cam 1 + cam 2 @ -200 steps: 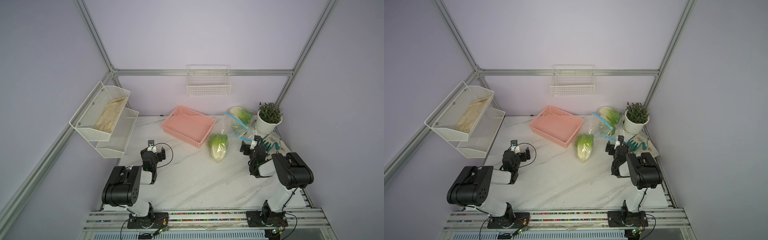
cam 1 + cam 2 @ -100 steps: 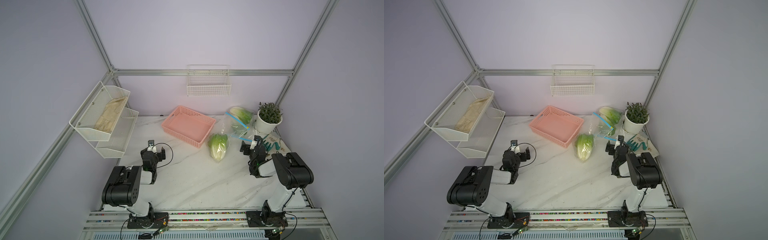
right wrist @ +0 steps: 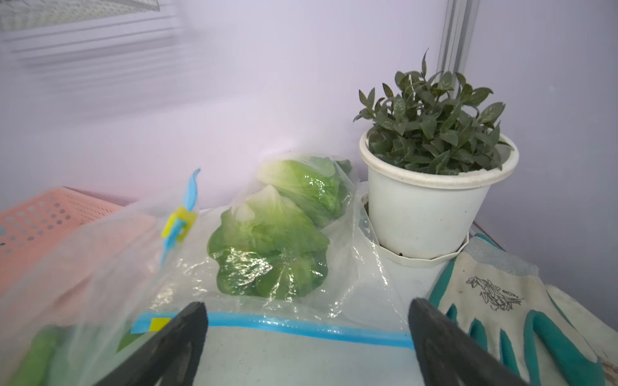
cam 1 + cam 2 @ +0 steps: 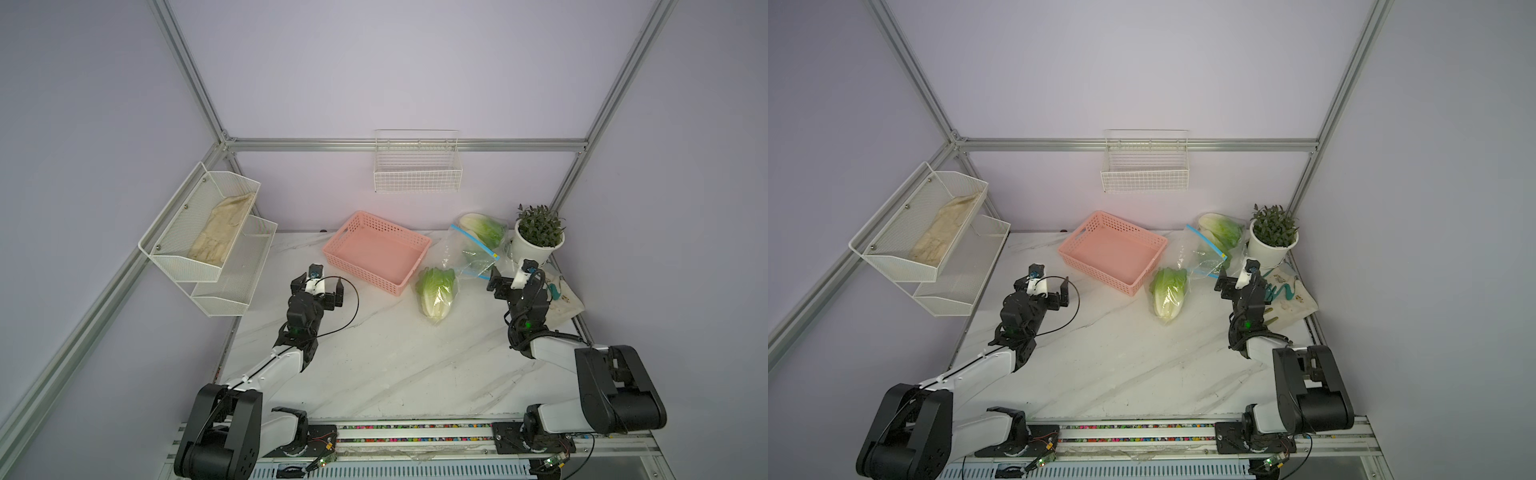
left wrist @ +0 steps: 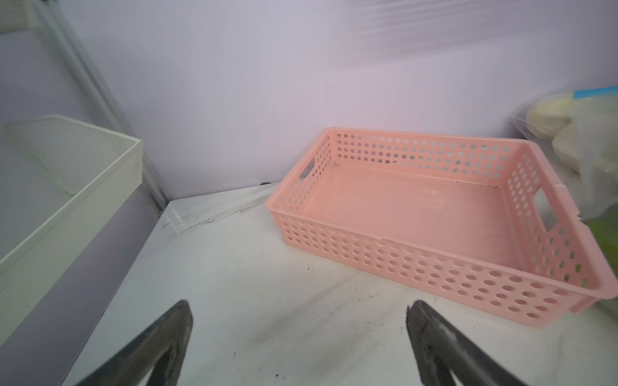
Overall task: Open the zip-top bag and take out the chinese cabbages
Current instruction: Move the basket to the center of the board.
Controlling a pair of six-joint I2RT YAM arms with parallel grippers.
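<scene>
- While both jaws stand spread wide with nothing between them, the right end effector (image 3: 306, 310) faces the mouth of the zip-top bag (image 3: 364, 234), which lies on the bench (image 4: 395, 357) just ahead of its fingertips.
- Seen from the right wrist, the bag's lower blue zip strip (image 3: 301, 326) runs across the gap between the fingers. Whether a fingertip touches the plastic cannot be told.
- The upper zip strip, with its yellow slider (image 3: 179, 222), stands lifted off the lower one, so the mouth gapes toward this end effector.
- Two chinese cabbages (image 3: 267, 240) rest inside the bag, one behind the other, straight ahead of the right end effector.
- A third cabbage (image 4: 436, 293) lies on the bench ahead of the right end effector and to its inner side, just beside a corner of the pink basket (image 5: 418, 264).
- A potted plant (image 3: 424, 207) stands beside the bag, and a pair of gloves (image 3: 495, 294) lies by the right end effector's outer finger.
- The left end effector (image 5: 297, 310) is likewise open and empty. It is well apart from the bag, with the pink basket ahead of it.
</scene>
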